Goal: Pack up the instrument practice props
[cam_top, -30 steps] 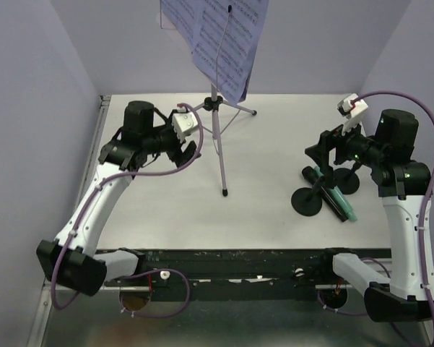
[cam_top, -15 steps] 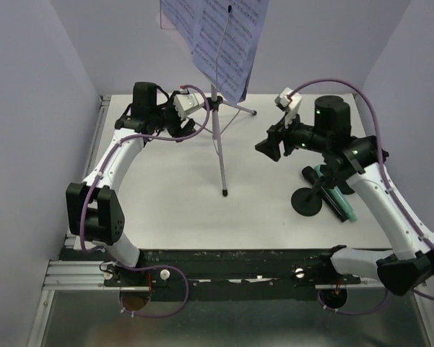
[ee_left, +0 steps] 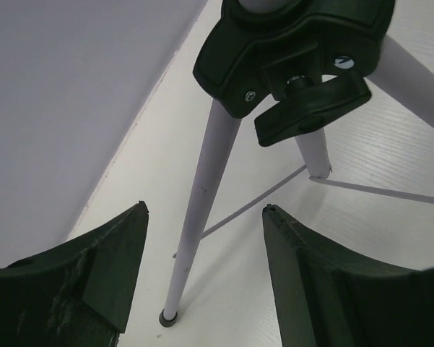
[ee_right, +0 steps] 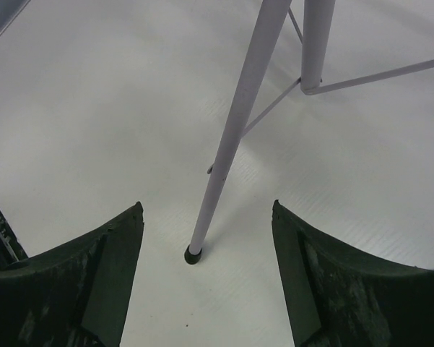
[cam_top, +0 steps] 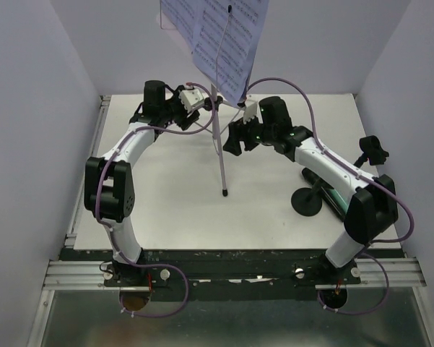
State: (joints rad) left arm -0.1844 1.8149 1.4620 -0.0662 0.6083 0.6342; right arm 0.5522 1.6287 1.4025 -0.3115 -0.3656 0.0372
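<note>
The silver tripod pole point(cam_top: 217, 141) stands at the table's middle back, carrying white sheet-music pages point(cam_top: 218, 36) on top. My left gripper point(cam_top: 200, 114) is open just left of the pole near its black hub point(ee_left: 296, 43). In the left wrist view one silver leg point(ee_left: 202, 210) runs down between the open left gripper point(ee_left: 204, 207) to its foot point(ee_left: 170, 316). My right gripper point(cam_top: 235, 137) is open just right of the pole. In its wrist view another leg point(ee_right: 238, 123) and foot point(ee_right: 193, 254) lie ahead of the open right gripper point(ee_right: 206, 204). Neither touches the stand.
A black round-based clip holder point(cam_top: 307, 201) and the teal microphone point(cam_top: 340, 200) lie at the right, under my right forearm. A black clip piece point(cam_top: 372, 150) stands further right. Walls close the table at left, back and right.
The right arm swung inward from the table's side to the tripod pole; the left, already beside it, moved toward the back. The right gripper left the holders and microphone behind. Both stay open.
</note>
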